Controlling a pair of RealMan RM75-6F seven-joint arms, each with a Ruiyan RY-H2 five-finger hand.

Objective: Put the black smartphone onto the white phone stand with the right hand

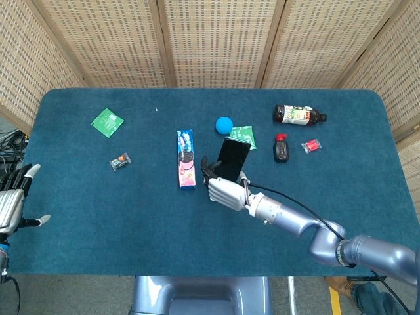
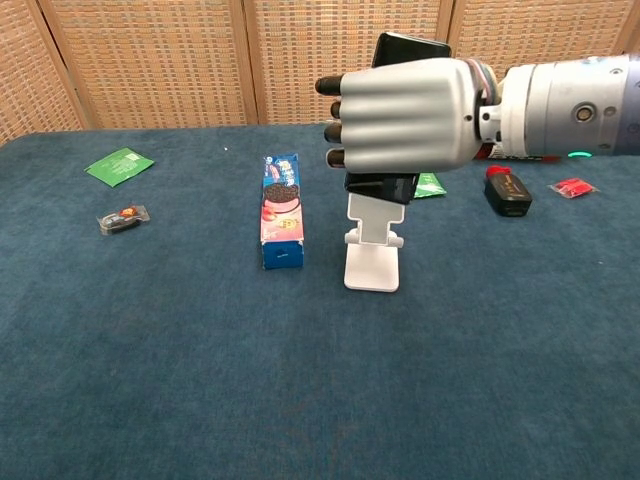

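Where blue-carpeted table [image 1: 98,197] ends, woven screens [image 1: 216,39] stand, seemingly rattan.

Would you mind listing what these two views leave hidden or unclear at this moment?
- Chest view: the right hand covers most of the black smartphone and the back plate of the white phone stand; contact cannot be judged.
- Head view: hand and phone hide nearly all of the stand.
- Head view: the left hand is cut by the frame edge.
- Head view: the small wrapped item is too small to identify.
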